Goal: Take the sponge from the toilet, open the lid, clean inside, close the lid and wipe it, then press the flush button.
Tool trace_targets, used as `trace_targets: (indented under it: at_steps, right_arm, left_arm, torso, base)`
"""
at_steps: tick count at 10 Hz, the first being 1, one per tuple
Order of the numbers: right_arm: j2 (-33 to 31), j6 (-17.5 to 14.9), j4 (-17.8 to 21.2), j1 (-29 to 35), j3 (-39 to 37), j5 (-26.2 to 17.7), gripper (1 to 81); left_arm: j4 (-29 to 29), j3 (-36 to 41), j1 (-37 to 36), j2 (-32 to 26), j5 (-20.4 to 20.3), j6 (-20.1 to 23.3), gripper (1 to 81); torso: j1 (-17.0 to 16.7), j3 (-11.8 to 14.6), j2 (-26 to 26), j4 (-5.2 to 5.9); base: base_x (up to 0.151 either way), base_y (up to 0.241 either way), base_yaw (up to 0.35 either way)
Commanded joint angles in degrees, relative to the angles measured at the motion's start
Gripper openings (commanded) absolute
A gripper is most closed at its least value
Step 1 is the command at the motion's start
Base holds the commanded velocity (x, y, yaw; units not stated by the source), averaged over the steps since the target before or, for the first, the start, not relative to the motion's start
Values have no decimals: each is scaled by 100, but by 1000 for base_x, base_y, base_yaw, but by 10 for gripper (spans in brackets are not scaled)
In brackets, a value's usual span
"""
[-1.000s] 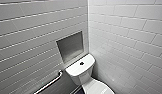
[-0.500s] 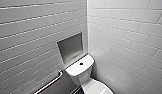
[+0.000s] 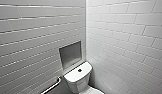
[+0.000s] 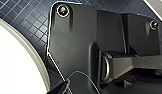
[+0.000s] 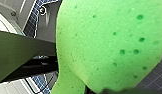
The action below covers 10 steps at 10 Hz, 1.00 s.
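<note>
CORNERED: The toilet stood where two white-tiled walls met, its tank set close into the corner, as seen from the head camera. The flush button sat uncovered in the centre of the tank top. A recessed niche opened in the left wall just above and behind the tank. A grab bar ran along that wall beside the toilet, narrowing the room on that side, while the right wall was bare tile. The picture's lower edge cut off the bowl and lid, so whether the lid was up or down could not be told. The right gripper was clamped on the sponge, which loomed bright green against the right wrist camera and hid most of the dark blue tiled floor behind it. In the left wrist view a white curved surface bordered the same floor; whether the left gripper was open or closed could not be told
</note>
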Motion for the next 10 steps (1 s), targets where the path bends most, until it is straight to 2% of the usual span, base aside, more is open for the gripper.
trace_targets:
  at_steps: [1,3,10]
  right_arm:
    - [2,-8,-38,65,38,-277,10]
    - [19,-8,-38,64,12,-286,10]
    - [239,-8,-46,65,-331,-286,10]
  left_arm:
    - [-19,-146,-217,13,339,-12,811]
    - [-28,-366,-217,119,339,-39,811]
    - [-45,-445,-217,163,330,-47,811]
  torso:
    - [0,-11,0,2]
    - [-5,105,0,-4]
    - [-7,99,0,-6]
  base:
    - [0,0,0]
    - [0,0,0]
    - [0,0,0]
